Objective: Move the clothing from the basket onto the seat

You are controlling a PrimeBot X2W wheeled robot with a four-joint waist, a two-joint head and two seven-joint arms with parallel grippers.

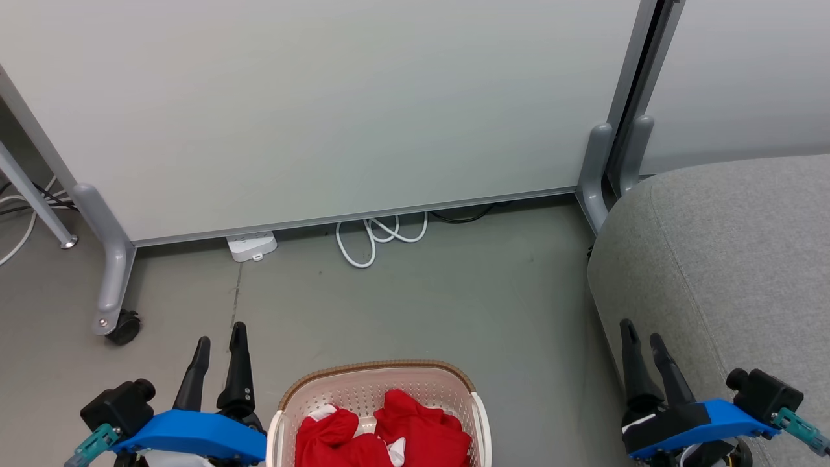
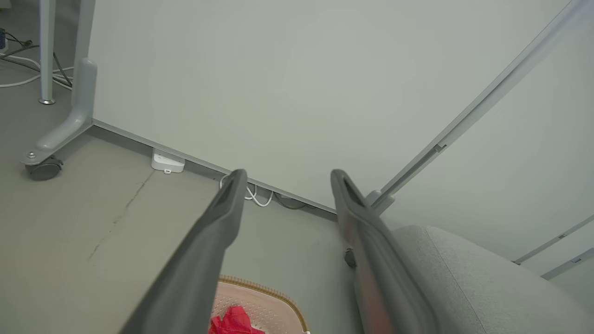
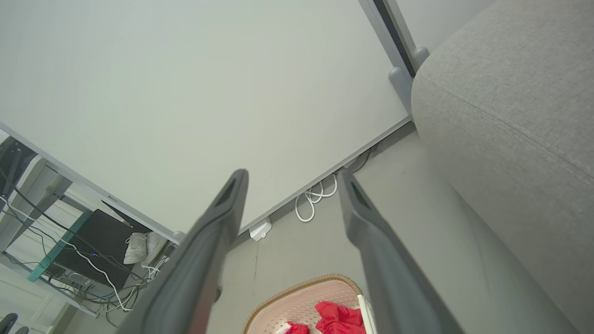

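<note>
Your left gripper [image 1: 222, 334] and right gripper [image 1: 640, 331] gape empty; pinch deep and you may hook the basket [image 1: 382, 368] with the clothing [image 1: 415, 428].

Grey floor [image 1: 421, 305], basket [image 1: 382, 367] at near edge, grey seat [image 1: 726, 259] at right, white power strip [image 1: 251, 246] and coiled cable [image 1: 376, 237] beneath partition [image 1: 324, 117], caster [image 1: 123, 327] at left

Clothing [image 1: 389, 431] in basket [image 1: 376, 375] — seat [image 1: 726, 259] rightward
</note>
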